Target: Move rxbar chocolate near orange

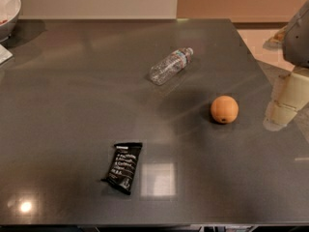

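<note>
The rxbar chocolate [123, 167] is a flat black wrapper with white text lines, lying on the dark grey table [72, 105] near its front edge, left of centre. The orange [224, 109] sits on the table to the right of centre, well apart from the bar, up and to the right of it. My gripper [284, 103] hangs at the right edge of the view, pale and blocky under a grey arm part [298, 33]. It is right of the orange, above the table's right side, and holds nothing I can see.
A clear plastic bottle [170, 65] lies on its side behind the orange, toward the table's middle back. A white bowl [7, 11] stands at the far left corner. The table's right edge runs close beside the gripper.
</note>
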You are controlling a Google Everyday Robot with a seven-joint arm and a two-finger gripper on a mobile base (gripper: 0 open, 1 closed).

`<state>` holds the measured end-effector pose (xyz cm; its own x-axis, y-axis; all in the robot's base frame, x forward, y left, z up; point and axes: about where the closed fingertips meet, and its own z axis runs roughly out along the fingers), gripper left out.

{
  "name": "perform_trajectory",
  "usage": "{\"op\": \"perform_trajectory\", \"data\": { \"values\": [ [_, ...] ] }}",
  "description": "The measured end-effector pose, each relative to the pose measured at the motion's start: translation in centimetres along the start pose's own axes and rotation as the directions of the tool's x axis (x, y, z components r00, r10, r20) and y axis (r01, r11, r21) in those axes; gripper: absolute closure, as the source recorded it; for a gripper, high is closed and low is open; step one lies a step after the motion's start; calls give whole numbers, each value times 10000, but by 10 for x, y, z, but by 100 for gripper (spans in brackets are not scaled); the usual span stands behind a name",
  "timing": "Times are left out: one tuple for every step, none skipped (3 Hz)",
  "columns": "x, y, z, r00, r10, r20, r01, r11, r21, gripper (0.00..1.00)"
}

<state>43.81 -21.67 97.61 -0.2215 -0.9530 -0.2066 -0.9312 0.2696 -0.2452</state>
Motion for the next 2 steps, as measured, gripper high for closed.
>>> {"op": "perform_trajectory", "data": {
  "values": [
    [0, 0, 0, 10000, -2, 1, 2, 10000, 2, 0],
    [-6, -2, -1, 9996, -280, 84, 280, 9996, -8, 0]
  ]
}}
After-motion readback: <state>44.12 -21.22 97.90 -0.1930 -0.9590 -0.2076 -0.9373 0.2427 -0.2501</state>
